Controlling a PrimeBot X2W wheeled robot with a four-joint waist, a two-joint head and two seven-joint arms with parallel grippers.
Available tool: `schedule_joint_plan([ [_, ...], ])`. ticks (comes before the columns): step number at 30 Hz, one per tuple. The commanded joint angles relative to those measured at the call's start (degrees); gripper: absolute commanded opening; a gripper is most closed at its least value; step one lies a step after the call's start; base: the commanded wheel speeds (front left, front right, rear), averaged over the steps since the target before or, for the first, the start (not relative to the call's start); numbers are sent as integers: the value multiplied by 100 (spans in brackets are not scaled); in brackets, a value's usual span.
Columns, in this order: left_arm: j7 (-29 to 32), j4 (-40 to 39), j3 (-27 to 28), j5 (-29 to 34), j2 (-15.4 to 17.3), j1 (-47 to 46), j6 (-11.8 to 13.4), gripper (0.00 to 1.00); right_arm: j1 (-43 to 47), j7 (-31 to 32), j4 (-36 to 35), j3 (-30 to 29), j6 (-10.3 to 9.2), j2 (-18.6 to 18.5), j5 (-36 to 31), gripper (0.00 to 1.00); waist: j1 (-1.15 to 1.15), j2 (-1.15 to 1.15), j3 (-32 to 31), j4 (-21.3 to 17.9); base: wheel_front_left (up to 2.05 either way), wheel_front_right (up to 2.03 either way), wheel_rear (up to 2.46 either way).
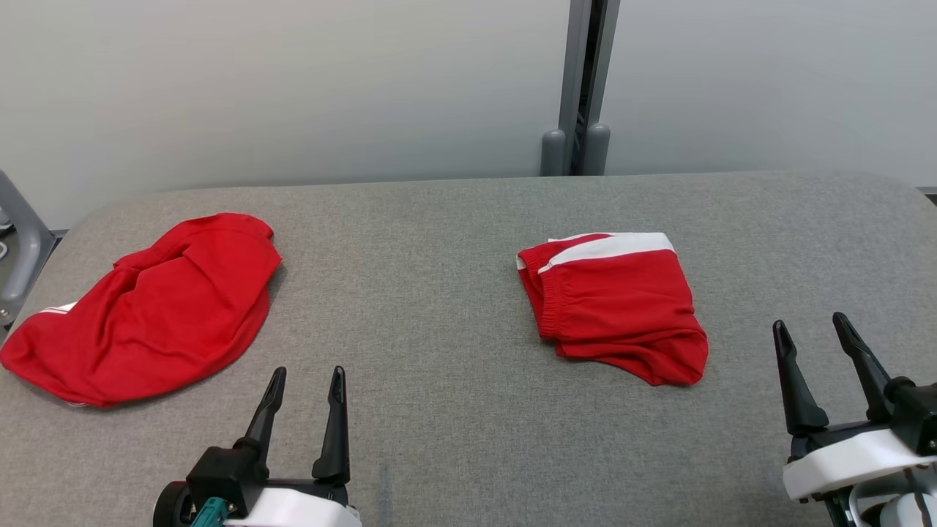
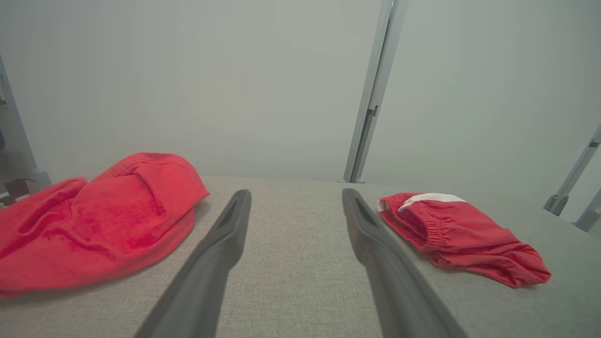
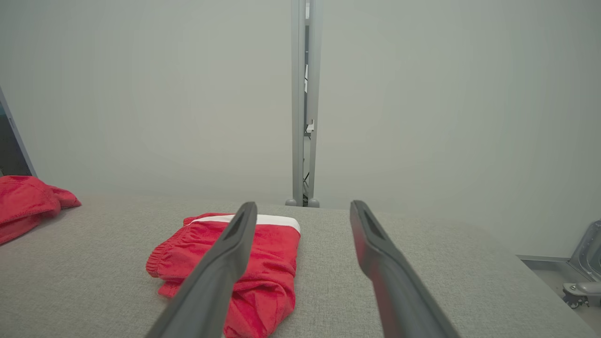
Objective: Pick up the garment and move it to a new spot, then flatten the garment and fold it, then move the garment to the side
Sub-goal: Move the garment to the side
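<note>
Two red garments lie on the grey padded table (image 1: pixel 439 219). A crumpled red garment (image 1: pixel 146 307) (image 2: pixel 94 220) (image 3: pixel 23 197) is spread loosely at the left, a thin white stripe showing at its left edge. A folded red pair of shorts (image 1: pixel 615 307) (image 2: pixel 460 234) (image 3: pixel 277 253) with a white band and an elastic waistband rests right of centre. My left gripper (image 1: pixel 308 372) (image 2: pixel 296 192) is open above the front of the table, just right of the crumpled garment. My right gripper (image 1: pixel 809 322) (image 3: pixel 303 204) is open at the front right, beside the shorts. Neither touches cloth.
A grey metal post (image 1: pixel 582 88) stands behind the table against the pale wall. A grey frame bar (image 1: pixel 18 241) rises past the table's left end. More metal framing (image 3: pixel 582 267) sits beyond the right end. Bare table surface lies between the two garments.
</note>
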Motion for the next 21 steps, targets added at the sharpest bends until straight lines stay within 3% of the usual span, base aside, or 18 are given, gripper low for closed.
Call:
schedule_joint_plan([
  [1,-16,8,-1,-27,24,4,-4,100,3,-7,18,-33,-2,-38,31,100,0,0,18,27,0,0,0],
  [8,-16,14,-60,-48,23,-55,-41,100,-96,-8,119,-73,-2,-84,263,100,0,0,188,135,0,0,0],
  [12,-16,-26,-103,-7,24,-199,-41,100,-404,-7,630,160,-1,-324,787,100,0,0,535,192,0,0,0],
  [16,-16,8,-200,-6,24,-383,-83,100,-1013,22,1313,931,-2,-873,1787,100,0,0,931,295,0,0,0],
  [21,-16,8,-314,8,23,-619,-111,100,-1839,455,1603,1953,-1,-1538,3320,100,0,0,1352,432,0,0,0],
])
